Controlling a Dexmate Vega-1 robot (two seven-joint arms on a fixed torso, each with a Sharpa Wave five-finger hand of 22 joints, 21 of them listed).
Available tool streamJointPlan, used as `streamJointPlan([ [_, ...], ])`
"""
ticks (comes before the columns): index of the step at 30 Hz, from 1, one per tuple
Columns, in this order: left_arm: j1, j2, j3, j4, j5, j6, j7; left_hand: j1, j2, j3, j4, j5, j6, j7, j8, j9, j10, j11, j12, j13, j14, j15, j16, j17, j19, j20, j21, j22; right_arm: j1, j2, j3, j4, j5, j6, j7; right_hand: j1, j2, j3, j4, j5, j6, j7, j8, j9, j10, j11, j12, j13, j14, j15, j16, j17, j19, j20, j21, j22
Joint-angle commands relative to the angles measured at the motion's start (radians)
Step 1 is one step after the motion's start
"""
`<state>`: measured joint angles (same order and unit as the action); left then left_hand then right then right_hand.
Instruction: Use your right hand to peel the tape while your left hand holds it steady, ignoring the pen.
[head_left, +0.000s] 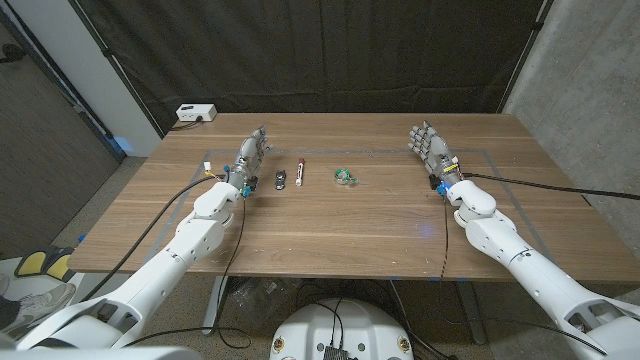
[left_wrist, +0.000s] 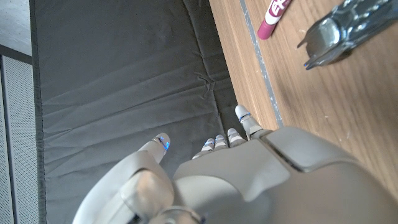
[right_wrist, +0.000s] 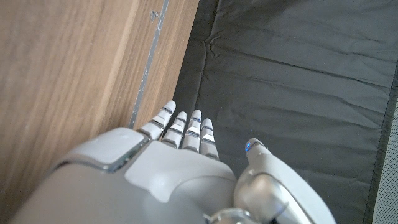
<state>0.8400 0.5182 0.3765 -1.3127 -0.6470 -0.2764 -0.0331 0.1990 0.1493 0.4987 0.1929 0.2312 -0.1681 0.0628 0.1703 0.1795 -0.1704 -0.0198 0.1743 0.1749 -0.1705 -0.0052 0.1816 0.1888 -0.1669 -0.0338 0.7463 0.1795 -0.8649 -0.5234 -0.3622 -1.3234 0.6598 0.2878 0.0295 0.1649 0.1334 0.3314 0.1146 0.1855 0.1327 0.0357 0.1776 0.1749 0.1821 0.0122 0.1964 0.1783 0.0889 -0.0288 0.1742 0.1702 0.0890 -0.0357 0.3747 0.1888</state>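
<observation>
Left hand (head_left: 252, 160): fingers extended and apart, holding nothing, standing beside the table's marked outline, well to the robot's left of the tape. In the left wrist view the same hand (left_wrist: 249, 174) shows its palm side, fingertips reaching past the table edge toward the dark curtain (left_wrist: 124, 81).

Right hand (head_left: 432, 148): likewise spread and empty, well to the robot's right of the tape; the right wrist view shows its fingers (right_wrist: 186, 127) straight, with nothing between them.

Tape (head_left: 345, 177): a small roll in a clear, green-tinted dispenser, lying on the wooden table (head_left: 380, 230) roughly midway between the two hands. Judged light and rigid, with a smooth plastic shell likely to slide on the wood when the strip is pulled; the steadying grip belongs on the dispenser body, and the peeling pinch on the free end of the strip, which is too small here to locate.

Pen (head_left: 300, 173): a red-and-white marker lying between the tape and the left hand, to be disregarded. A small dark clip-like object (head_left: 281, 179) lies just beside it, on the side away from the tape.
</observation>
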Motion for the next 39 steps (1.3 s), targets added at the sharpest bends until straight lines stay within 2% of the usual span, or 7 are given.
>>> streamJointPlan([
  [1,0.019,0.013,0.009,-0.038,0.046,-0.008,0.036,-0.002,0.045,0.006,-0.002,0.008,-0.164,-0.014,0.009,0.002,-0.121,-0.015,0.013,0.005,-0.101,-0.007,0.007,0.004,-0.104,-0.03,0.003,0.003,-0.038,-0.01,0.01,-0.034,0.013,0.003,-0.003,0.006,0.019,0.003,0.0,0.005,0.008,0.008,0.007,0.004,0.013,0.006,0.007,0.002,0.014,0.007,0.008,0.003,0.004,-0.019,0.002,0.003],
  [4,0.031,0.013,0.007,-0.057,0.075,-0.027,0.075,-0.015,0.031,0.009,-0.014,0.01,-0.105,-0.045,0.031,0.003,-0.051,-0.013,0.039,0.005,-0.052,0.001,0.027,0.001,-0.078,-0.01,0.003,0.0,-0.047,-0.014,0.012,-0.046,0.014,-0.004,-0.011,0.011,-0.001,-0.002,-0.011,0.003,0.009,0.015,0.008,0.004,0.02,0.012,0.01,0.002,0.026,0.029,0.01,0.0,0.01,0.006,0.0,0.002],
  [7,0.039,0.021,0.01,-0.076,0.134,-0.046,0.129,0.022,-0.023,0.013,-0.074,-0.005,-0.021,-0.132,0.042,0.003,0.04,0.013,0.054,0.006,0.026,0.049,0.032,-0.01,-0.049,0.081,-0.012,-0.001,-0.054,-0.022,0.011,-0.059,0.013,-0.014,-0.017,0.028,-0.014,0.0,-0.032,0.0,0.021,0.019,0.012,0.004,0.042,0.015,0.017,0.002,0.052,0.073,0.014,-0.001,0.021,0.035,-0.001,0.001],
  [8,0.038,0.026,0.012,-0.078,0.154,-0.056,0.137,0.04,-0.034,0.016,-0.092,-0.012,0.031,-0.134,0.053,0.004,0.082,0.017,0.061,0.008,0.076,0.071,0.041,-0.008,-0.022,0.128,-0.011,0.002,-0.056,-0.025,0.01,-0.064,0.011,-0.018,-0.018,0.036,-0.017,0.001,-0.041,-0.001,0.025,0.016,0.013,0.004,0.052,0.018,0.02,0.003,0.064,0.088,0.016,-0.001,0.025,0.047,-0.003,0.001],
  [9,0.036,0.032,0.015,-0.077,0.175,-0.07,0.14,0.065,-0.04,0.023,-0.115,-0.017,0.078,-0.137,0.061,0.005,0.128,0.022,0.07,0.01,0.114,0.081,0.043,-0.009,-0.01,0.142,-0.014,0.003,-0.057,-0.028,0.01,-0.07,0.009,-0.023,-0.021,0.041,-0.016,0.004,-0.046,-0.001,0.028,0.015,0.014,0.005,0.055,0.021,0.021,0.003,0.067,0.09,0.016,-0.001,0.027,0.059,-0.003,0.001],
  [15,0.024,0.077,0.038,-0.11,0.329,-0.098,0.19,0.127,-0.036,0.05,-0.164,-0.03,0.209,-0.132,0.082,0.006,0.235,0.014,0.087,0.014,0.212,0.067,0.056,-0.003,0.024,0.159,-0.018,0.006,-0.063,-0.037,0.007,-0.088,0.002,-0.03,-0.027,0.071,-0.01,0.019,-0.073,-0.002,0.038,0.009,0.016,0.005,0.072,0.034,0.025,0.004,0.095,0.115,0.02,0.0,0.031,0.086,-0.007,0.002],
  [39,-0.07,0.147,0.107,-0.215,0.654,-0.031,0.223,0.172,-0.026,0.075,-0.197,-0.039,0.246,-0.142,0.075,0.007,0.264,-0.004,0.081,0.016,0.262,0.052,0.058,-0.001,0.054,0.169,-0.016,0.007,-0.113,-0.042,0.015,-0.13,-0.014,0.033,-0.029,0.104,-0.013,0.033,-0.107,-0.003,0.065,-0.017,0.021,0.006,0.099,0.048,0.031,0.006,0.129,0.134,0.02,0.002,0.038,0.106,-0.012,0.005],
])
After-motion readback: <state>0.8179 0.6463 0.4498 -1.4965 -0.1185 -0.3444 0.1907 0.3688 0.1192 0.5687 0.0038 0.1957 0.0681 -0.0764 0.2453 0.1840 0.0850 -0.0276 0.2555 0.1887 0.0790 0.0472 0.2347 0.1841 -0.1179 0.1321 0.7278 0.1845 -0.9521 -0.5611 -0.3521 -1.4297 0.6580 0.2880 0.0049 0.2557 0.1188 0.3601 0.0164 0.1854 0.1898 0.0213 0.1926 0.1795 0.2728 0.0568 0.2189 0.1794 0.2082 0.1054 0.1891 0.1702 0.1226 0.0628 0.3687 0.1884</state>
